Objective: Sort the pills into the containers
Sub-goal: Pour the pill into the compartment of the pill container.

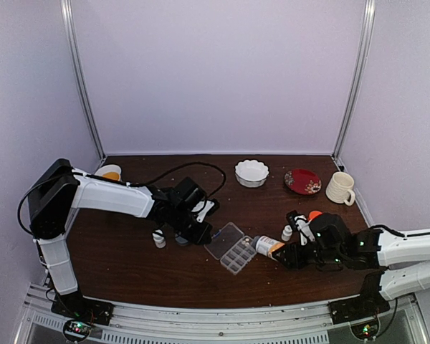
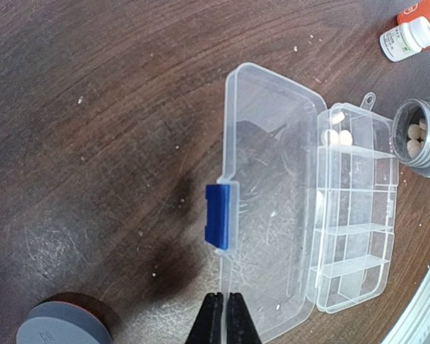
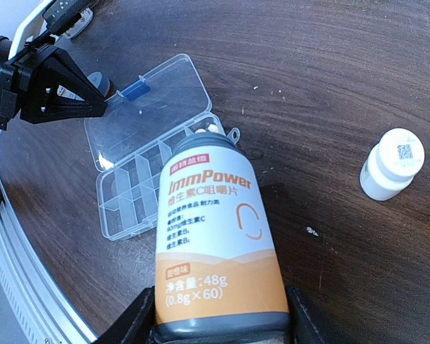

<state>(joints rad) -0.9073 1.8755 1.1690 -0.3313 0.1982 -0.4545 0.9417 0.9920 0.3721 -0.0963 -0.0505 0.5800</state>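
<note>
The left gripper [image 2: 223, 304], jaws pressed together, hangs just beside the open organizer box [image 2: 355, 236]. To its right, the right gripper [image 1: 290, 254] pinches the ImmPower bottle [image 3: 213, 229], mouth pointing left over the end compartment holding pills [image 2: 337, 135].

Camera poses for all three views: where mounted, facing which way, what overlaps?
Top external: above and behind the bases, facing down across the table; both arms, left gripper and right gripper show.
Left wrist: on the left arm, facing down at the open box; its shut fingertips at bottom.
Right wrist: on the right arm, facing along the held bottle toward the box; its fingers at bottom.
Shared: all see box and bottle.
</note>
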